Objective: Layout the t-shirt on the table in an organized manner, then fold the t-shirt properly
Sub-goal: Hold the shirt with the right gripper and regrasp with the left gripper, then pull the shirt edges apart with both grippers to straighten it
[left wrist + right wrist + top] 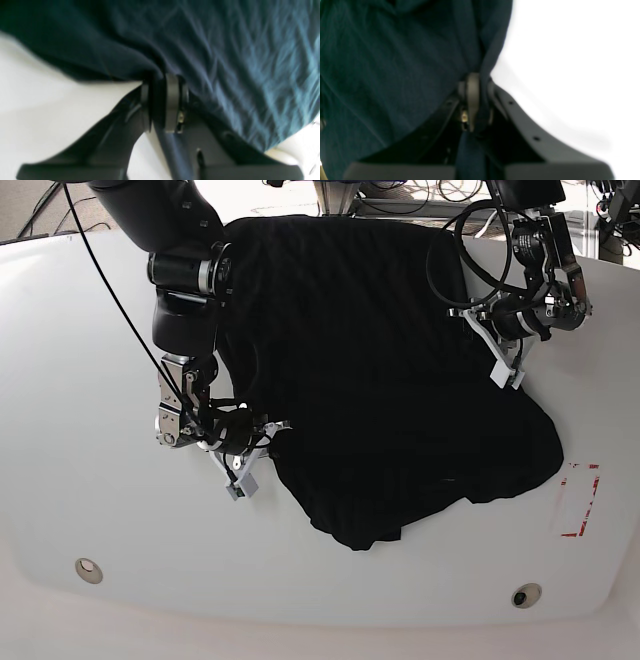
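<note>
Overhead and 2 wrist views, both arms engaged with the garment. The t-shirt (380, 370) lies spread but rumpled across the far and middle part of the table (100, 520), its near hem bunched and uneven, 1 corner reaching toward the red tape mark (578, 500) without covering it; 2 small round holes (88, 569) sit near the front edge, clear of the cloth.

I see the left gripper (160, 100) pinched narrow on a fold of cloth at the shirt's edge, fabric drawn in ridges toward the jaws; the right gripper (476, 100) is likewise clamped tight, a strip of cloth running between its fingers and down past the palm; in the overhead view they sit at opposite side edges, the right gripper (235, 442) at the picture's left, the left gripper (505, 345) at its right.

I judge the shirt light, limp and without any stiffness; it will sag and trail from any 1 hold, and it should slide easily on the glossy top; nothing in it is fragile. I judge the best holds to be paired points on 1 edge, such as both shoulders or both hem corners, pinching through both layers; a shallow pinch on 1 layer may slip or drag the layers apart.
</note>
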`<state>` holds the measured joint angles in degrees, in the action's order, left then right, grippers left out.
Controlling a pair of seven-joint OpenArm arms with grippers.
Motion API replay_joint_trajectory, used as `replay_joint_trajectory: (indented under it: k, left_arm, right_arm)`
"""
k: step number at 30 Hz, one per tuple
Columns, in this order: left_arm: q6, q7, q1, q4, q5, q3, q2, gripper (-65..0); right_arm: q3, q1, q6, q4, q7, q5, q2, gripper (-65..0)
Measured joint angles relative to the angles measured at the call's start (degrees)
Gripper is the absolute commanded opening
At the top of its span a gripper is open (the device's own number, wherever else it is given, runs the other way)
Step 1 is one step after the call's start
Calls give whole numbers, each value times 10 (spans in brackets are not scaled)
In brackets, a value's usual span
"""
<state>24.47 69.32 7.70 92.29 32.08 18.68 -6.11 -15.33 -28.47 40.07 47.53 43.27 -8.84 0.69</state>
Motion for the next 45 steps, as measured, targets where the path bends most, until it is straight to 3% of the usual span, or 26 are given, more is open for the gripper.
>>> replay_joint_trajectory:
  k: [5,13,18,29,31,34,36,42,45]
  left_arm:
    - [2,2,-32,-26,-7,-14,-12,-586]
    - [2,3,-113,-66,-99,-76,-33,-582]
    - [2,15,-167,-111,-114,-97,-50,-581]
    - [2,14,-257,-143,-120,-98,-73,-581]
    - [0,16,-264,-143,-129,-98,-76,-581]
    - [0,16,-269,-142,-127,-97,-76,-576]
    - [0,16,-271,-142,-128,-97,-76,-539]
    - [0,17,-274,-142,-127,-97,-76,-339]
    - [0,18,-271,-134,-128,-97,-76,-275]
  right_arm:
    - [-2,1,0,0,2,0,2,-650]
    - [-34,63,7,86,13,-17,12,-650]
    - [-70,119,4,191,78,-14,11,-650]
    - [-97,275,4,402,144,-19,-13,-647]
    - [-99,297,2,429,149,-18,-23,-620]
    - [-97,317,-1,459,158,-10,-31,-522]
    - [-97,328,0,476,162,-5,-36,-407]
    - [-95,331,0,516,197,17,-35,-90]
    - [-97,318,-2,542,221,23,-30,-2]
